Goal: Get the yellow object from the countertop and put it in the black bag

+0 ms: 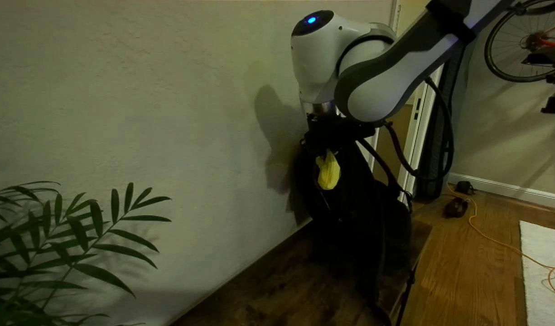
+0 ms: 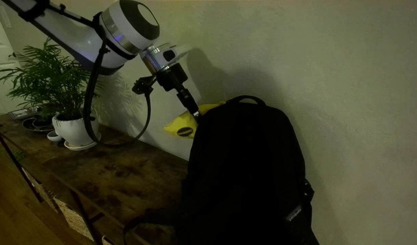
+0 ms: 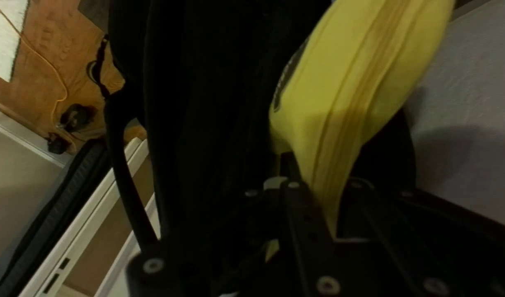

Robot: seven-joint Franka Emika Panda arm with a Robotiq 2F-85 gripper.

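Note:
The yellow object is a soft pouch with a dark oval label. It shows in both exterior views (image 1: 329, 173) (image 2: 183, 125) and large in the wrist view (image 3: 355, 78). My gripper (image 2: 196, 115) is shut on one part of it, with the pouch pinched between the fingers (image 3: 324, 179). The black bag (image 2: 245, 170) stands upright on the dark brown countertop (image 2: 126, 173). The pouch is beside the bag's upper part, on its strap side, above the countertop. In an exterior view the bag (image 1: 354, 213) is behind the pouch. Whether they touch, and the bag's opening, cannot be told.
A wall (image 2: 348, 102) runs close behind the bag and gripper. A potted plant (image 2: 72, 126) stands farther along the countertop, with a small white bowl (image 2: 54, 136) beside it. A bag strap (image 1: 381, 163) loops out on the floor side. A cable (image 2: 92, 85) hangs from the arm.

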